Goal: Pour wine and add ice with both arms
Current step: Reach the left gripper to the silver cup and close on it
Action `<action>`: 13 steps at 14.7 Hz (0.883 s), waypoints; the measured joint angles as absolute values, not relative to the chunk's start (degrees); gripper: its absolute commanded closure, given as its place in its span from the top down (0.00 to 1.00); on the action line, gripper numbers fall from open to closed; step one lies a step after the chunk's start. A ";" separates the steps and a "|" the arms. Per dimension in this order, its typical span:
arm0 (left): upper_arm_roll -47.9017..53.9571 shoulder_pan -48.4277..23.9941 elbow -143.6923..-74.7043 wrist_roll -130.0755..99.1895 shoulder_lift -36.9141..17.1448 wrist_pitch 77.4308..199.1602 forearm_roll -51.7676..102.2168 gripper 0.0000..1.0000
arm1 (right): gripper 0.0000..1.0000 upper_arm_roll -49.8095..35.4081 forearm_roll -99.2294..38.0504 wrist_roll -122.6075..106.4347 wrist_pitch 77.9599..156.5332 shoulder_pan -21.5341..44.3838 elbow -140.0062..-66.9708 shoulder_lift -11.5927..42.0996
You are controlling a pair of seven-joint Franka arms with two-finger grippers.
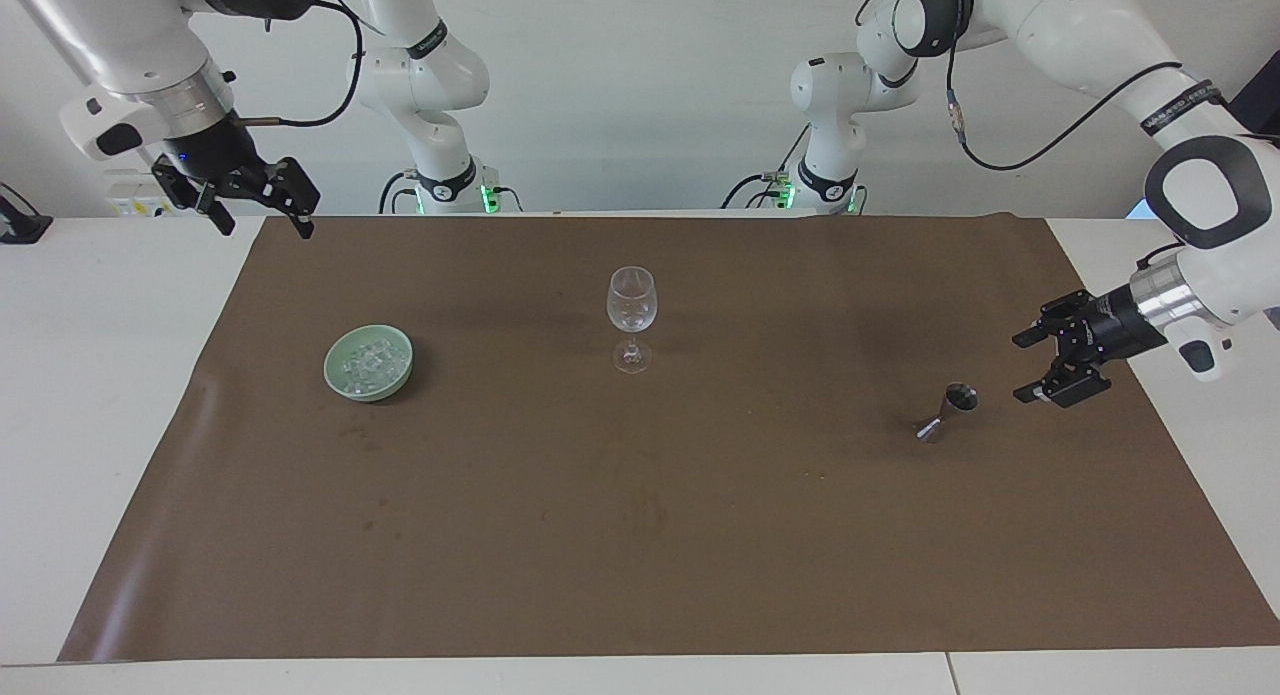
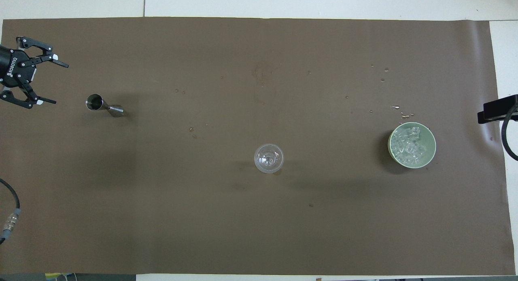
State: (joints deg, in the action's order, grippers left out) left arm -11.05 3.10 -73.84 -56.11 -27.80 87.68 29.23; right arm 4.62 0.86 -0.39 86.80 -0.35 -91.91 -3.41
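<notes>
Two white robot arms are working at a white surface point(image 1: 100, 425) covered by a brown paper mat point(image 1: 660, 535). The task is to pour wine into a glass and add ice, and nothing is looking done yet.

A clear wine glass point(image 1: 631, 315) is standing upright near the middle of the mat. Its bowl is appearing empty, with no wine and no ice inside.

The ice point(image 1: 369, 363) is sitting as a heap of small clear cubes in a pale green bowl point(image 1: 340, 377), toward the right arm's end of the mat and well apart from the glass. A few droplets or chips point(image 2: 398, 109) are lying on the mat just beside the bowl, on its side farther from the robots.

A small metal jigger point(image 1: 947, 412), the measuring cup, is standing toward the left arm's end of the mat. From above its upper cup is looking dark; whether it is holding liquid cannot be told.

The left claw point(image 1: 1030, 365) is hanging well above the mat near the jigger, turned sideways toward it, with its fingers spread wide and gripping nothing. It is not touching the jigger.

The right claw point(image 1: 258, 220) is waiting high at its own end of the mat, fingers also spread wide and empty.

Judging from this, the first step, picking up the jigger, is only being approached. The pour and the ice are both remaining to be done.
</notes>
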 measured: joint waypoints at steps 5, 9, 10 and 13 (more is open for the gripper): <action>-11.61 6.84 -74.48 -62.21 -32.29 91.98 35.72 1.00 | 1.00 4.62 0.86 -0.39 86.80 -0.35 -91.91 -3.41; -11.76 8.98 -76.44 -64.62 -34.70 95.20 42.04 1.00 | 1.00 4.62 0.86 -0.39 86.80 -0.35 -91.91 -3.41; -11.78 9.66 -77.00 -64.93 -35.10 95.30 43.07 1.00 | 1.00 4.62 0.86 -0.39 86.80 -0.35 -91.91 -3.41; -11.76 10.79 -81.67 -65.03 -34.84 95.49 46.40 1.00 | 1.00 4.62 0.86 -0.39 86.80 -0.35 -91.91 -3.41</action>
